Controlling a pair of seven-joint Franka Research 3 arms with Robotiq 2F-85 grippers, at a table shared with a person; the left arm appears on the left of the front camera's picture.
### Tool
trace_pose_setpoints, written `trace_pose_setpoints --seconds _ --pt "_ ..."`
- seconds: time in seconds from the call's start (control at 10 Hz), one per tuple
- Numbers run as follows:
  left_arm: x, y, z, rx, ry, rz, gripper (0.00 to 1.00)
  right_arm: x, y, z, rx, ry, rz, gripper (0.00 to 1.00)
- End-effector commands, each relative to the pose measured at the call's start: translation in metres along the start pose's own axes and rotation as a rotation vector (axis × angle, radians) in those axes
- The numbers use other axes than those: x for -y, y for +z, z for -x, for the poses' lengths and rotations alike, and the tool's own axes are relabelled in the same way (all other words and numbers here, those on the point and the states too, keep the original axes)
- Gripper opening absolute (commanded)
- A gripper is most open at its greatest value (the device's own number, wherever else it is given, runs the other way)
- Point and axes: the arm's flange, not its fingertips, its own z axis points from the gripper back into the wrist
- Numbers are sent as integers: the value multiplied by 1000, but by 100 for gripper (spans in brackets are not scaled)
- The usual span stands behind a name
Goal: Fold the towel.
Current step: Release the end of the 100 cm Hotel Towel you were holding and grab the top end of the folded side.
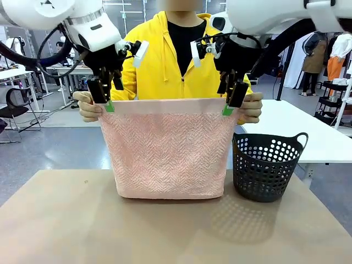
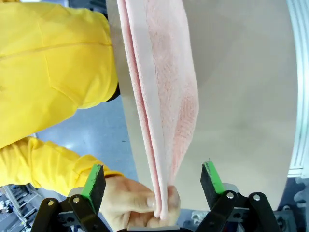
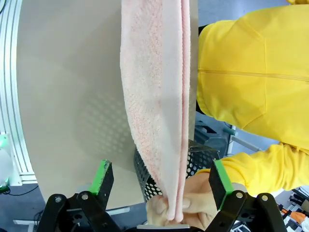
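The pale pink towel [image 1: 165,151] hangs doubled over, its lower fold resting on the table. A person in a yellow hoodie pinches its two top corners, one hand [image 1: 88,105] at the left and the other hand [image 1: 252,107] at the right. My left gripper [image 1: 104,102] stands open at the top left corner, and in the left wrist view its green pads [image 2: 94,181] straddle the towel edge [image 2: 161,111] without touching. My right gripper [image 1: 232,104] is open at the top right corner, pads [image 3: 102,176] wide apart around the towel [image 3: 157,101].
A black perforated basket [image 1: 267,165] stands on the tan table [image 1: 82,220] just right of the towel. A white table [image 1: 313,137] lies farther right. The table in front of the towel is bare.
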Motion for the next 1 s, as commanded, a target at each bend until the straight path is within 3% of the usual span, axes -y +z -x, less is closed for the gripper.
trace_pose_setpoints --seconds 0.0,0.4,0.5,0.6,0.7,0.9 --pt "-13 -14 4 72 -11 42 100 14 -10 4 -17 29 -31 100" --pt "-14 -46 11 105 28 102 100 22 -44 11 -18 -7 -80 100" --pt "-12 -49 14 102 37 109 60 22 -47 11 -19 -2 -76 58" --pt "-11 -49 14 118 33 115 41 21 -48 11 -21 -1 -75 41" --pt "-10 -49 14 124 32 117 1 21 -49 11 -22 -6 -77 0" --pt "-8 -49 15 125 39 127 0 19 -50 11 -23 -11 -77 0"
